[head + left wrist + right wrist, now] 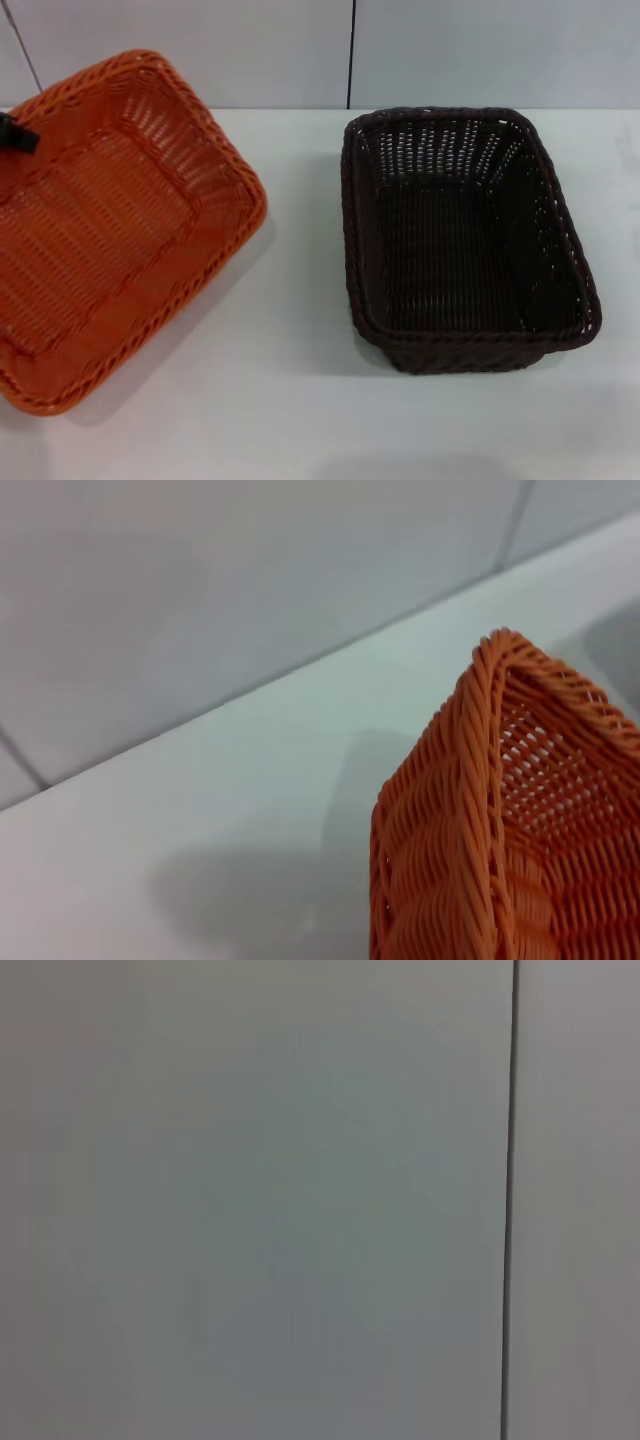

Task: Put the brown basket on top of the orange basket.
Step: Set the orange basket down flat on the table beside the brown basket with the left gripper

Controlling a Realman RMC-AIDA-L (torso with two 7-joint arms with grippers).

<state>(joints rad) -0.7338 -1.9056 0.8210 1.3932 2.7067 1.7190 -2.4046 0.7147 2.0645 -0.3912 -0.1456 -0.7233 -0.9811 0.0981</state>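
The orange basket (120,220) fills the left of the head view, turned at an angle and raised off the white table, with its shadow offset beneath it. A small black part of my left gripper (14,134) shows at the basket's left rim, shut on it. A corner of the orange basket (520,810) hangs close in the left wrist view, above the table. The brown basket (460,235) stands flat on the table at the right, empty and apart from the orange one. My right gripper shows in no view.
The white table (300,400) runs between and in front of the baskets. A pale panelled wall (350,50) with a dark vertical seam (512,1200) stands close behind the table's back edge.
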